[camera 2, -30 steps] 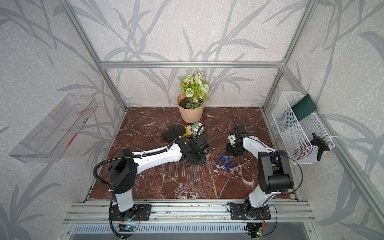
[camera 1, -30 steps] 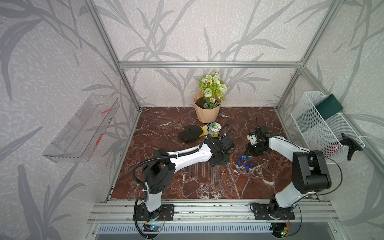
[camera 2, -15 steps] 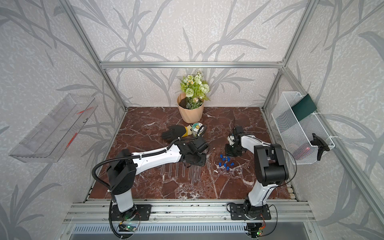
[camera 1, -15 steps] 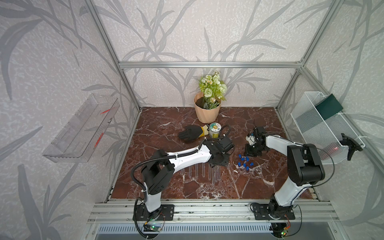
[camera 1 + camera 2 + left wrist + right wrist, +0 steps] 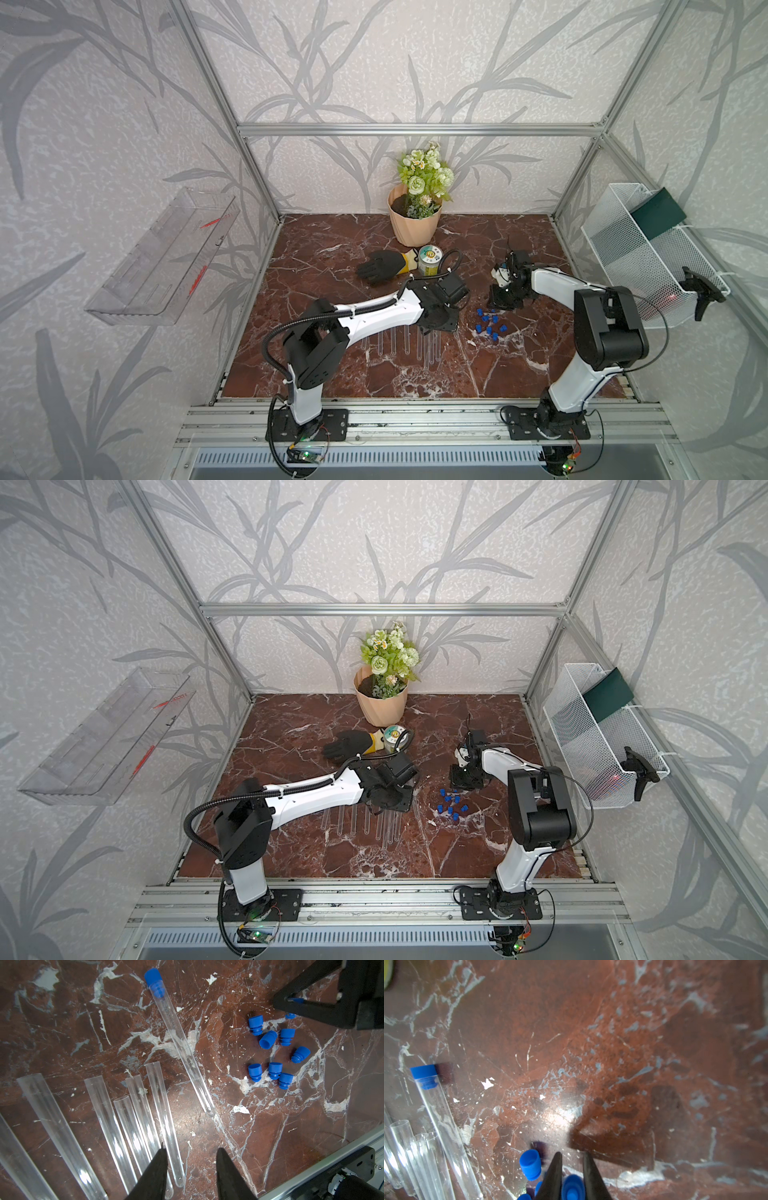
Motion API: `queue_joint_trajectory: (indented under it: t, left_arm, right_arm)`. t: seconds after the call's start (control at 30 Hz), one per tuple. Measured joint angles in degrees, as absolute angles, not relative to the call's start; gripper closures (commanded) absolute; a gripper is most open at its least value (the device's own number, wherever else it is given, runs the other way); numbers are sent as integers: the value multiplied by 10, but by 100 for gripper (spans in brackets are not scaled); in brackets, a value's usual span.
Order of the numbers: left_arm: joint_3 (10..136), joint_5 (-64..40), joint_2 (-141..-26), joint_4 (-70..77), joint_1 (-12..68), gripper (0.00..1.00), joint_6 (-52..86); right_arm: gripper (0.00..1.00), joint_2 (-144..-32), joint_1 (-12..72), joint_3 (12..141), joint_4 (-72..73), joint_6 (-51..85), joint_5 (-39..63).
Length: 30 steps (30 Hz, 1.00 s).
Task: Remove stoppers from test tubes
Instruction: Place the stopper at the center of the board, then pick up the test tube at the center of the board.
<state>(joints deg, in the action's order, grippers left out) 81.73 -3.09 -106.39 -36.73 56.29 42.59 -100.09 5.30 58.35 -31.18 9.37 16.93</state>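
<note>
Left gripper (image 5: 191, 1147) hangs open and empty over the uncapped test tubes (image 5: 406, 343), lower centre in both top views. Right gripper (image 5: 572, 1152) is pinched on one stopper (image 5: 573, 1187) at the edge of the loose stoppers (image 5: 488, 324), just right of centre. We see one tube (image 5: 180, 1047) capped on the worktop (image 5: 270, 1136).

Small blue flanged stoppers (image 5: 268, 1040) loose in a close cluster, some upright, some tipped, clear round-bottomed tubes (image 5: 133, 1126) lying open side by side nearby, one slanted tube (image 5: 180, 1047) between, its stopper (image 5: 153, 977) in.
</note>
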Motion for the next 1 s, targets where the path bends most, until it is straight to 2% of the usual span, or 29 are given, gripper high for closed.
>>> queue_joint_trajectory:
  t: [0.23,0.43,0.87,1.0]
  left_arm:
    - [851,-29,-1077,-385,563,59,422]
    - [900,-27,-1106,-412,562,59,420]
    - [983,-27,-1176,-465,552,60,431]
    - [1002,-27,-1199,-474,549,60,437]
  right_arm:
    - [72,-1001,53,584,-313,94,168]
    - [63,-999,53,585,-316,95,166]
    - [39,-888,53,583,-349,98,178]
    - [22,-843,53,574,-363,101,193]
